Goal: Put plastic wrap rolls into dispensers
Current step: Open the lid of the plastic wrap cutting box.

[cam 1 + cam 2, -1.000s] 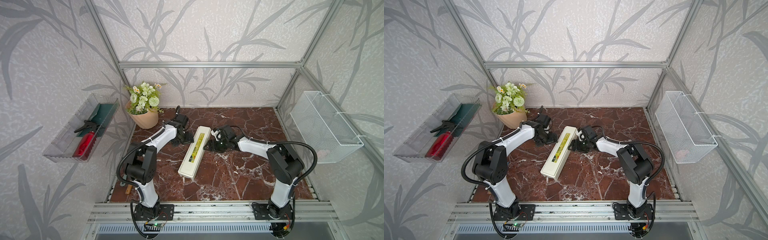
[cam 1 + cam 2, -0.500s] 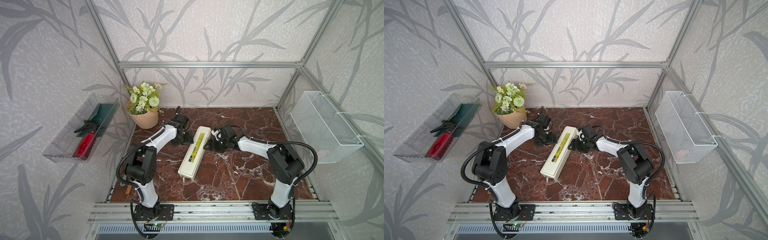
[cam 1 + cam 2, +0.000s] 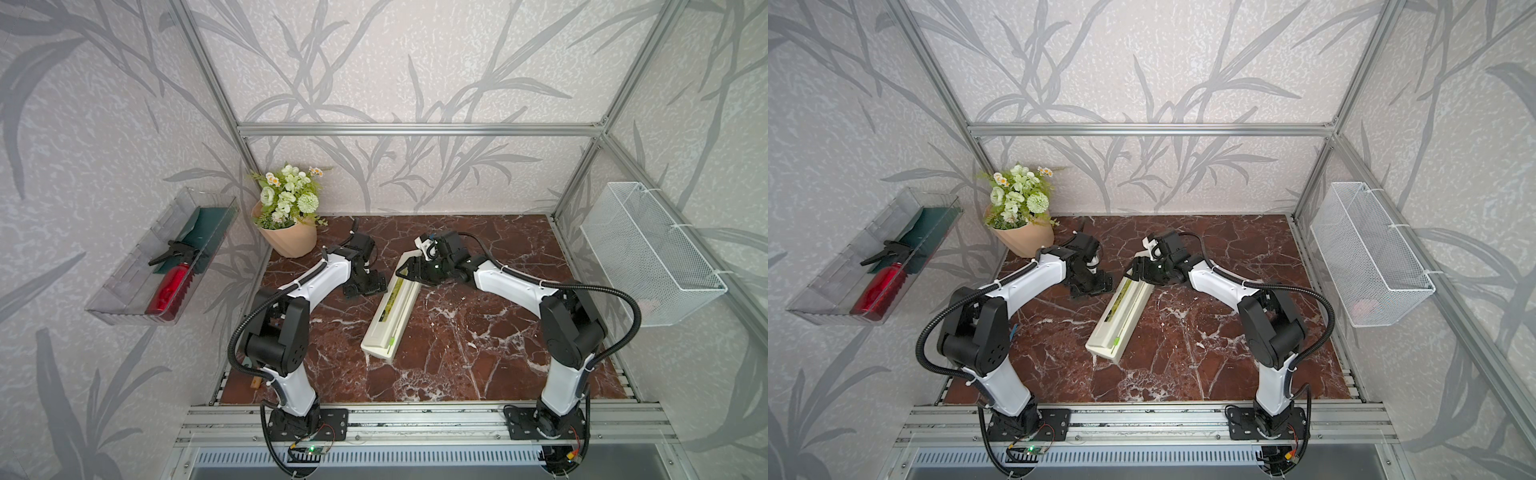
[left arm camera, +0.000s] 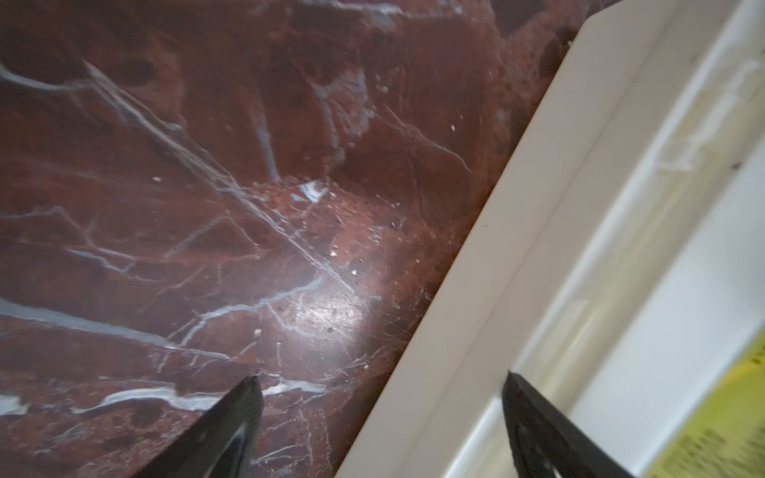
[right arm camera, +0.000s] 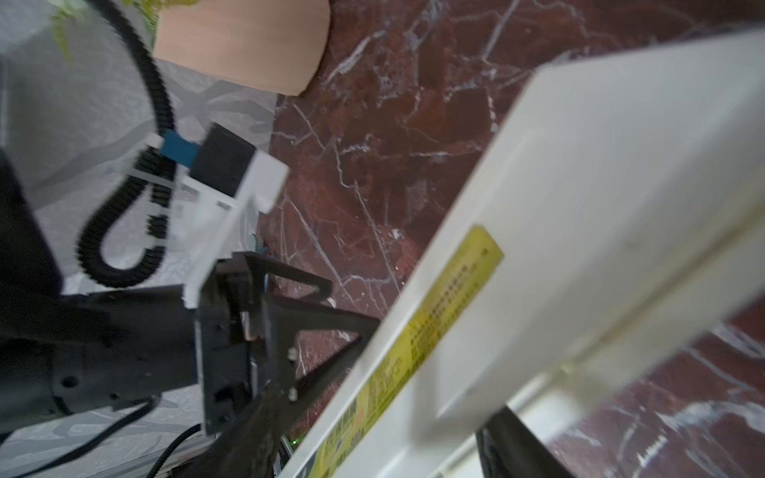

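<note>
Hardly anything has shifted in the last second. Dispenser (image 3: pixel 388 311) lies diagonally on the marble (image 3: pixel 478 332) between both arms. Left gripper (image 4: pixel 381 376) gapes wide just beside its long side. Right gripper (image 3: pixel 409 273) straddles the far end; pinching or not, can't tell. No loose roll shows.

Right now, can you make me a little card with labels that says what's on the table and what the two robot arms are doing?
table: red marble
dispenser: long cream box, lying slantwise mid-table, yellow-green label up, lid partly open
left tool: open, straddling the dispenser's long edge, holding nothing
right tool: at the dispenser's far end, jaws either side of it; grip unclear
flower pot: far left corner, apart from the dispenser
wire basket: white, on the right wall
</note>
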